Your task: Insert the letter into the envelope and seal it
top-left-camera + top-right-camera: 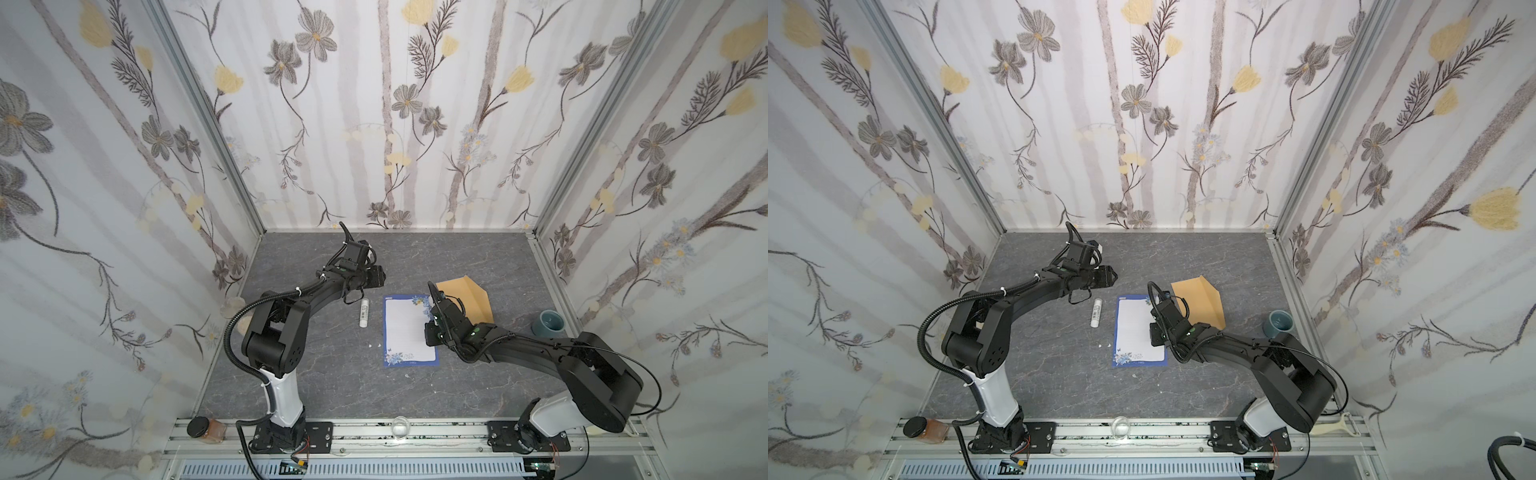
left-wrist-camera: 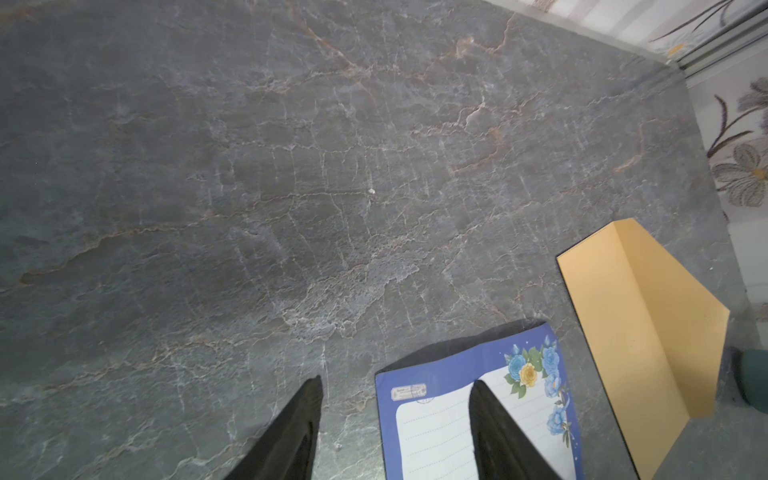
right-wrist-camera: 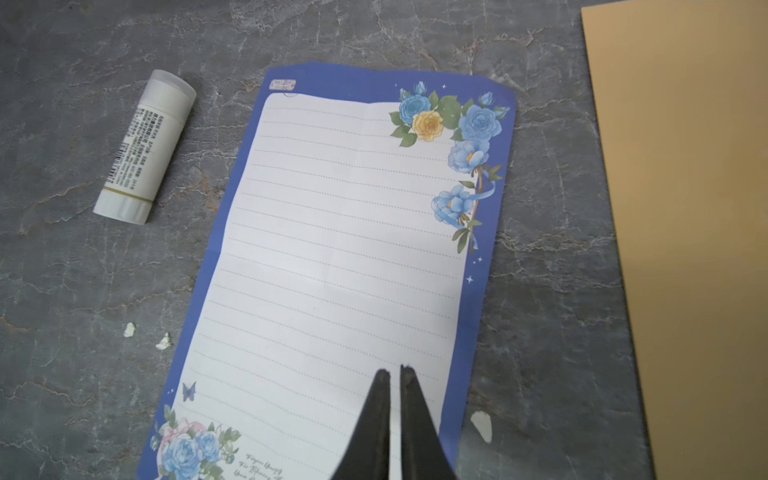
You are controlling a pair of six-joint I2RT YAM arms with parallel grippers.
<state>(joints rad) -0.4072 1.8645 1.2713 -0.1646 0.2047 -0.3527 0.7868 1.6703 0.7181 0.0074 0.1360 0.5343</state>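
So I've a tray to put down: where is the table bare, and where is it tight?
Bare: the table along the back wall, behind the envelope; the front strip between letter and rail. Tight: the middle, where glue stick, letter and envelope lie close.

right end effector (image 3: 395, 374): closed over letter (image 3: 332, 249) (lined side up) | glue stick (image 3: 143, 147): beside letter | envelope (image 3: 685, 208): opposite side

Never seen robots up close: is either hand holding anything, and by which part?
Nothing seems held. The left hand is open above the table, empty. The right hand is shut over the letter, which lies flat.
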